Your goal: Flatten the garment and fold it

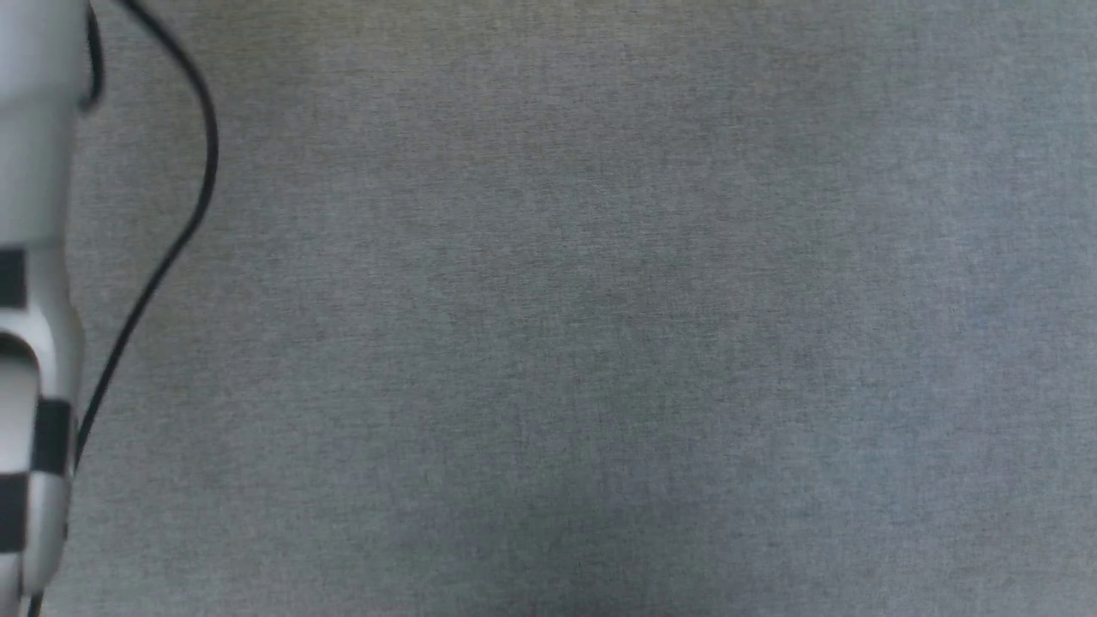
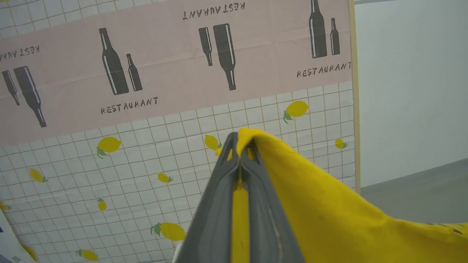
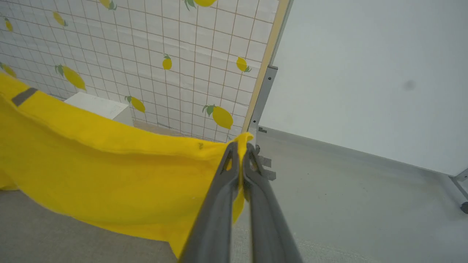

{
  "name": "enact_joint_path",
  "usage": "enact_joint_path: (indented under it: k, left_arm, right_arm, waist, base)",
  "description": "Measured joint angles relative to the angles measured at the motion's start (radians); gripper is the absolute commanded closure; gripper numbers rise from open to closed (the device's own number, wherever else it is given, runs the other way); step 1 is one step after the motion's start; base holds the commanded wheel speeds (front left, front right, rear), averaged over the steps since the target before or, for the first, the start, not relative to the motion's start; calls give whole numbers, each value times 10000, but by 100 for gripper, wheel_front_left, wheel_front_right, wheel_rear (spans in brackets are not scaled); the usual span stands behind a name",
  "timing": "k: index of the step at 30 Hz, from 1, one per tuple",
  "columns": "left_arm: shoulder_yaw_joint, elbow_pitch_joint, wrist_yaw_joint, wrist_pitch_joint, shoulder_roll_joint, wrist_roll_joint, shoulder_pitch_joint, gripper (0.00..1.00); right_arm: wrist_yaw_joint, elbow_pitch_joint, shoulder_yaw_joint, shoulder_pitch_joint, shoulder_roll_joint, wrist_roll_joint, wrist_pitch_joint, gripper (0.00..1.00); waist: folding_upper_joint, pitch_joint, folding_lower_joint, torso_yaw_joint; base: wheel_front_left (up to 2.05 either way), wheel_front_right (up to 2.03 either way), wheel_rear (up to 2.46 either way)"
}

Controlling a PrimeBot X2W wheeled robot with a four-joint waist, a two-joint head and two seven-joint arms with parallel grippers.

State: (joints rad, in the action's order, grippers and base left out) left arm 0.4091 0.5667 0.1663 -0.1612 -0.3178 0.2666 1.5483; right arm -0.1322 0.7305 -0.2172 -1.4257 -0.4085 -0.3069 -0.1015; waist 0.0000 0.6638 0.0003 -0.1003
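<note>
Left forearm [image 1: 34,257]: pale, a black cable [image 1: 171,248] looping beside it, over the grey mat [image 1: 600,300] that lies before the lemon-print screen [image 2: 146,157].
Left gripper [image 2: 239,155]: pinched tight on a corner of the garment [image 2: 329,215], raised in front of the screen, likely so the cloth hangs free.
Garment: yellow, stretched between both grippers, before the screen; probably lifted to shed creases ahead of laying flat.
Right gripper [image 3: 239,151]: clamped on the opposite corner, near the screen's edge post.
</note>
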Motion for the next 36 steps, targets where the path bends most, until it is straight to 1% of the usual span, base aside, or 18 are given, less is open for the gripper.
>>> enact_joint_path:
  k: [1,2,6,8,10,12,16,18,20,22,25,27,31,36]
  left_arm:
    - [2,-138,-79,10,-63,111,-311,100]
    - [-8,-840,-209,35,-284,360,-1257,100]
    - [-96,-2385,-153,470,-654,819,-2875,100]
    - [-105,-3296,6,828,-907,905,-3790,100]
    - [-153,-4383,274,1225,-1175,1016,-4911,100]
    - [-203,-5308,587,1534,-1388,1216,-5995,100]
    - [-125,-6907,1221,2194,-1808,1400,-8303,100]
    - [-42,-7415,1415,2523,-1956,1561,-9391,100]
    - [155,-7831,1524,2909,-2288,1580,-10477,100]
    - [257,-8126,1624,3231,-2431,1885,-11367,100]
    - [575,-8401,1597,3864,-2623,2393,-12485,100]
    - [999,-8504,1292,4592,-2907,2809,-13137,100]
    - [1367,-8652,1152,5808,-3258,3695,-14157,100]
    - [1463,-8945,1298,6928,-3672,4673,-15187,100]
  right_arm:
    - [0,-240,-203,278,-163,-322,48,100]
    - [0,-1143,-727,1110,-754,-1244,56,100]
    - [0,-2589,-1016,2478,-1607,-2391,48,100]
    - [0,-3227,-1007,3194,-1996,-2784,6,100]
    - [0,-3848,-943,4006,-2357,-3116,-54,100]
    - [0,-4276,-788,4762,-2514,-3304,-86,100]
    - [0,-4953,-412,6501,-2569,-3455,-209,100]
    - [0,-5206,-268,7319,-2568,-3459,-355,100]
    - [0,-5492,-92,8141,-2554,-3457,-516,100]
    - [0,-5733,33,8849,-2537,-3457,-717,100]
    - [0,-6063,290,9947,-2535,-3469,-1114,100]
    - [0,-6311,393,10746,-2535,-3536,-1442,100]
    - [0,-6638,732,12245,-2466,-3783,-1937,100]
    - [0,-7005,1118,13770,-2464,-3948,-2569,100]
  waist:
    - [0,-53,0,28]
    - [0,-226,-1,85]
    - [0,-511,-2,134]
    - [0,-663,-1,150]
    - [0,-840,-2,167]
    - [0,-1023,-2,179]
    - [0,-1508,-3,192]
    - [0,-1778,-3,201]
    - [0,-2087,-3,218]
    - [0,-2365,-3,237]
    - [0,-2774,-3,285]
    - [0,-3050,-3,337]
    - [1,-3535,-4,461]
    - [0,-4058,-4,609]
  base:
    - [0,0,0]
    - [0,0,0]
    - [0,0,0]
    - [0,0,0]
    - [0,0,0]
    - [0,0,0]
    - [0,0,0]
    - [0,0,0]
    - [0,0,0]
    - [0,0,0]
    - [0,0,0]
    - [0,0,0]
    - [0,0,0]
    - [0,0,0]
